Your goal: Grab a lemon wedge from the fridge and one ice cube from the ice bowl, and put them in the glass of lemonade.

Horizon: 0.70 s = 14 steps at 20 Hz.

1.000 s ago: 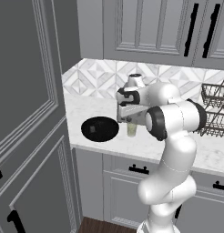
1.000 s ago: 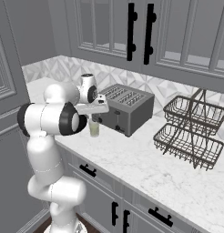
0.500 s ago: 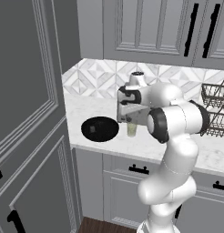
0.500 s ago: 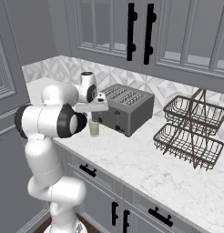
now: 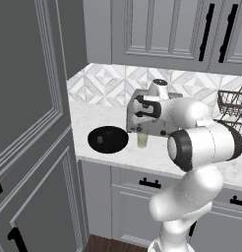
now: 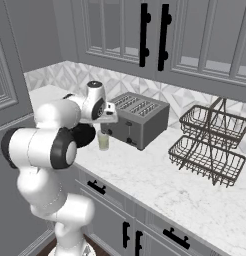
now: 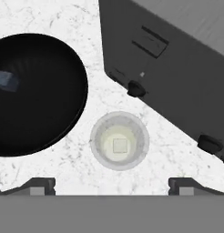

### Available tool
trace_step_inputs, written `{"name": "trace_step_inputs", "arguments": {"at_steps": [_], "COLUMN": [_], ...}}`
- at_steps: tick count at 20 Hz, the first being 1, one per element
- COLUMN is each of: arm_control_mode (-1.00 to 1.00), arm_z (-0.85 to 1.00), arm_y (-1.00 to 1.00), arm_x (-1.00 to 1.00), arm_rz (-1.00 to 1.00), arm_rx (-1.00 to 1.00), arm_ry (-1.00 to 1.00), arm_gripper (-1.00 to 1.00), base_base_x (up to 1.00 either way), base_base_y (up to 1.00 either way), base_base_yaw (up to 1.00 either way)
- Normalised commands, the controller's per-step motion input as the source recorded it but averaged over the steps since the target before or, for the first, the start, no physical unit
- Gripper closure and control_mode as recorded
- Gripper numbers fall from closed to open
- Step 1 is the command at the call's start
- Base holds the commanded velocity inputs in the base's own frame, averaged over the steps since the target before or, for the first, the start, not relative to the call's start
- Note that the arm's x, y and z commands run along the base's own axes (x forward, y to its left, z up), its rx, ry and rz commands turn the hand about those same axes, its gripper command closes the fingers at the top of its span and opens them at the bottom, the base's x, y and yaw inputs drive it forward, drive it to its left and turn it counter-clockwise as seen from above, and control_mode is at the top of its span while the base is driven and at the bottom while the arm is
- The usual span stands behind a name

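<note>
My gripper (image 7: 113,187) hangs open straight above the glass of lemonade (image 7: 119,141), its fingertips (image 7: 38,186) spread wide either side with nothing between them. A small pale cube (image 7: 119,145) lies in the yellow-green liquid. The black ice bowl (image 7: 63,118) sits just left of the glass, with one ice cube (image 7: 5,79) in it. From the base, the gripper (image 5: 142,129) is over the glass (image 5: 142,141), beside the bowl (image 5: 107,139); from the right side, the gripper (image 6: 106,125) is above the glass (image 6: 103,141). The lemon wedge and the fridge are out of view.
The silver toaster (image 6: 137,117) stands close behind the glass, its dark front (image 7: 177,77) near my hand. A two-tier wire basket (image 6: 207,145) is further right on the marble counter (image 6: 160,185). A tall dark panelled door (image 5: 29,123) stands left of the counter.
The arm has stayed over the glass. The hand has turned and shifted slightly; no clear movement of the glass or the bowl.
</note>
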Motion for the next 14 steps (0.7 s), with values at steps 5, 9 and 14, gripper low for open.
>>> {"name": "trace_step_inputs", "arguments": {"at_steps": [5,9,14], "arm_control_mode": [-1.00,-1.00,-1.00], "arm_z": [0.02,0.37,0.47], "arm_y": [-0.06,0.00,0.00], "arm_x": [-0.75,-0.73,-0.76], "arm_rz": [0.00,0.00,0.00], "arm_rx": [0.07,0.00,-0.01], "arm_ry": [-0.02,0.12,0.23], "arm_gripper": [-1.00,-1.00,-1.00], "base_base_x": [0.00,0.00,0.00], "base_base_y": [0.00,0.00,0.00], "base_base_yaw": [0.00,0.00,0.00]}}
